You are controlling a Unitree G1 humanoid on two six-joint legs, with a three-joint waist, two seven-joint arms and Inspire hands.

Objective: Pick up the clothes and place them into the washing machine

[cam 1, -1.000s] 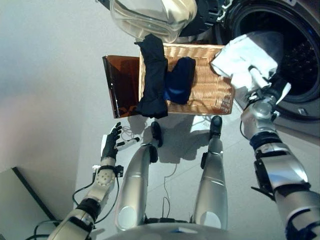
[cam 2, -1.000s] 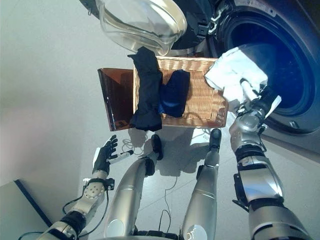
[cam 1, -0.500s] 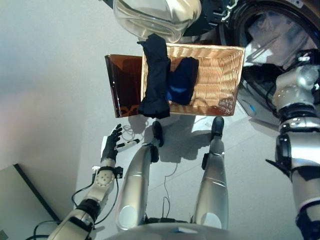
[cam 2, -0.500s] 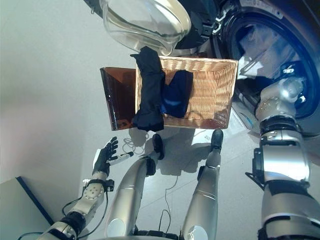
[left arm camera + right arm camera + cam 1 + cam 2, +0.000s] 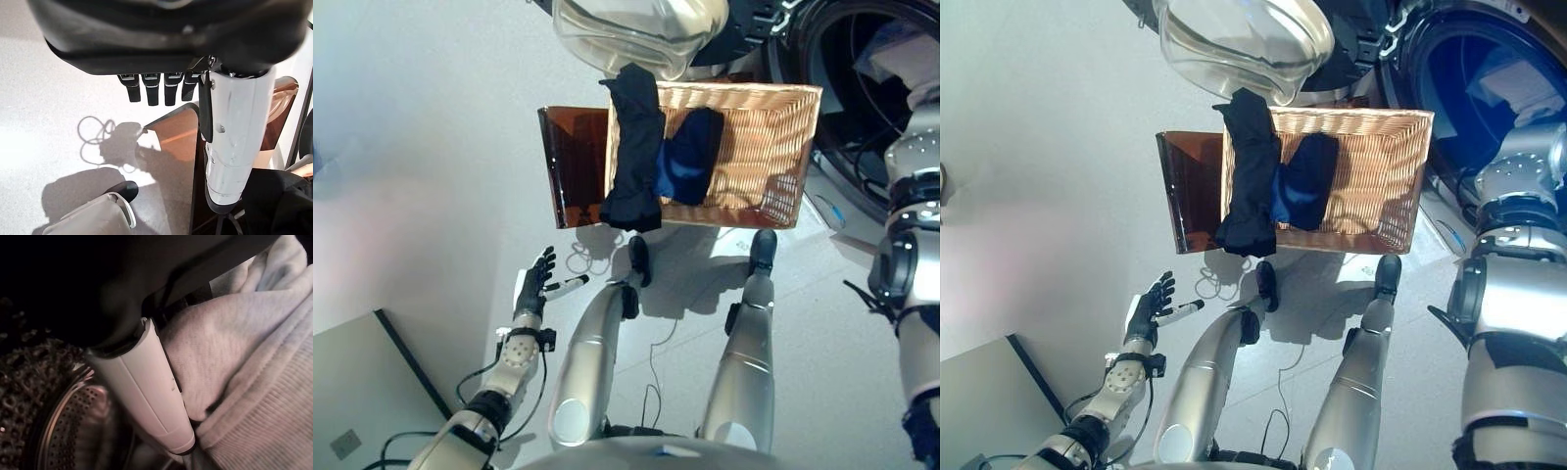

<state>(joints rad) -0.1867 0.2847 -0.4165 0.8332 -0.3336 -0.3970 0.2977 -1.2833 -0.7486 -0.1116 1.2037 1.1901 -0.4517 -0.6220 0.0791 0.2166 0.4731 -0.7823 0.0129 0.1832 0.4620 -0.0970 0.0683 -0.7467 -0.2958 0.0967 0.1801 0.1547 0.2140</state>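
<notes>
The right hand reaches inside the washing machine drum, its thumb pinching a pale grey garment. If that grip lets go too near the door opening, the cloth may slide back onto the floor. Two dark clothes lie in the wicker basket. The left hand hangs open, empty, above the floor.

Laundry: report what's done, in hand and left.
Done: nothing clearly loaded yet. In hand: the right hand grips a white garment inside the drum. Left: a black garment and a blue one in the basket. The left hand is open.
</notes>
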